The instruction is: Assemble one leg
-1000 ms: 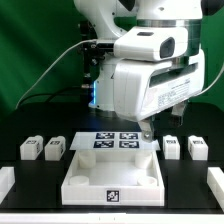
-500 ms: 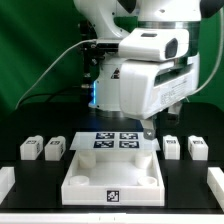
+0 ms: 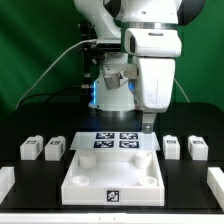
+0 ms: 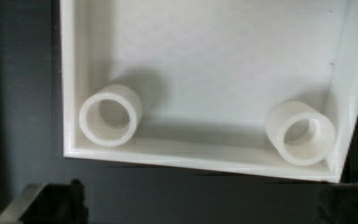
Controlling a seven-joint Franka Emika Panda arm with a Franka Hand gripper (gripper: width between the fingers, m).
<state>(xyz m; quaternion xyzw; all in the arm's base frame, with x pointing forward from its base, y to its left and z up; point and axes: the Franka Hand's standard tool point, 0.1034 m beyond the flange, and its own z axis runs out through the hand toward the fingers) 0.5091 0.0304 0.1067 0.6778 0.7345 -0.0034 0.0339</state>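
Fingers (image 3: 148,126) spread wide, empty, above white tray piece (image 3: 112,178), its 1 o'clock corner. On desk (image 3: 40,192): two legs (image 3: 54,148) at 10 o'clock, two more legs (image 3: 172,147) at 2 o'clock.

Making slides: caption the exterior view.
Arm's open gripper hangs above tray and marker board, two legs on each side.

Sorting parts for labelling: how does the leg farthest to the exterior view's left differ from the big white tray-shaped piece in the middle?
The leg is a small stubby block; the tray-shaped piece is far larger, with raised walls. The leg looks solid; the tray-shaped piece is open-topped, with round sockets inside. Both are white and tagged, and both rest on the black table.
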